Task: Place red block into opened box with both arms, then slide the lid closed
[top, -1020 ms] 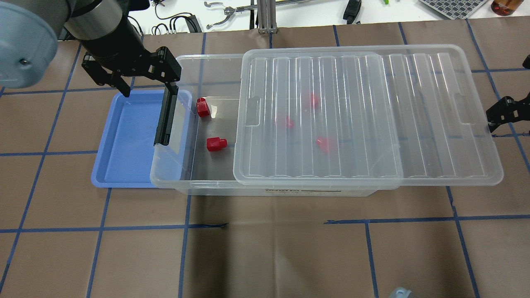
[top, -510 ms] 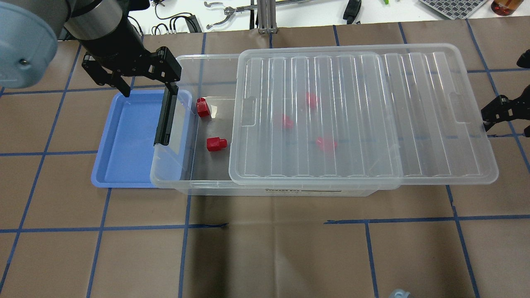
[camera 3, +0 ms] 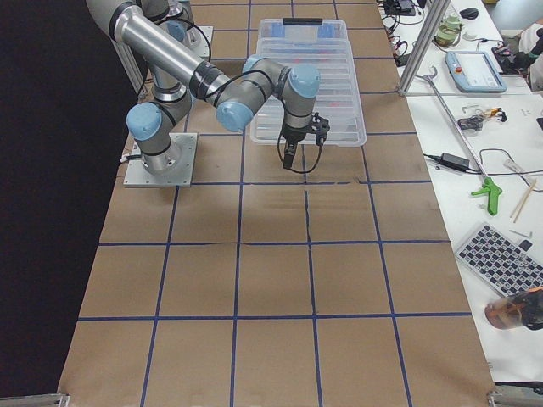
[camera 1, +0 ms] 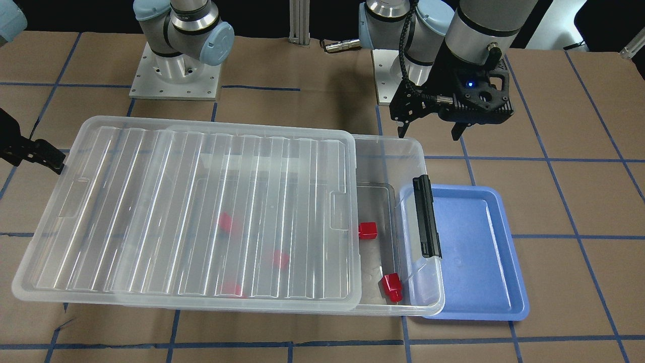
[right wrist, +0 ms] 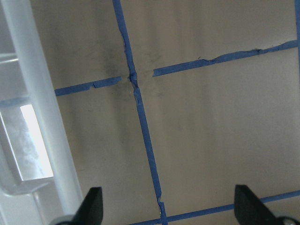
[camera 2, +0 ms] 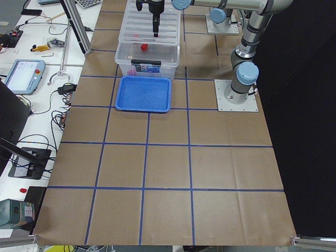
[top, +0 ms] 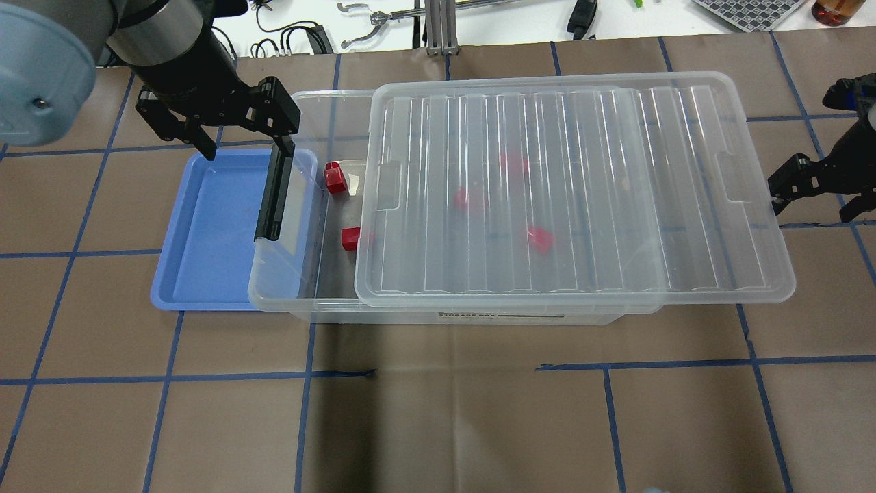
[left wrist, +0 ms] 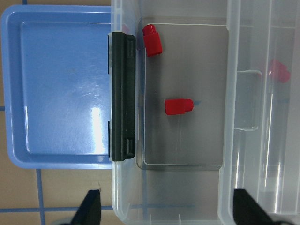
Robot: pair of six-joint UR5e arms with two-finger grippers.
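Observation:
The clear box [top: 274, 300] lies across the table with its black clip bar [top: 272, 197] at the left end. The ridged lid [top: 575, 192] covers most of it and overhangs on the right. Two red blocks [top: 335, 178] [left wrist: 178, 106] lie in the uncovered strip, and others [top: 540, 239] show blurred through the lid. My left gripper [top: 243, 140] hangs open above the clip end, holding nothing. My right gripper [top: 814, 202] is open, with one fingertip [top: 777, 194] against the lid's right edge [right wrist: 28, 93].
A blue tray [top: 205, 233] sits partly under the box's left end. Brown paper with a blue tape grid covers the table. Tools and cables lie on the white bench beyond the far edge [top: 383, 27].
The lid has slid left over the box, now half covering the nearer red block. My right gripper followed it leftward. The left arm has not moved.

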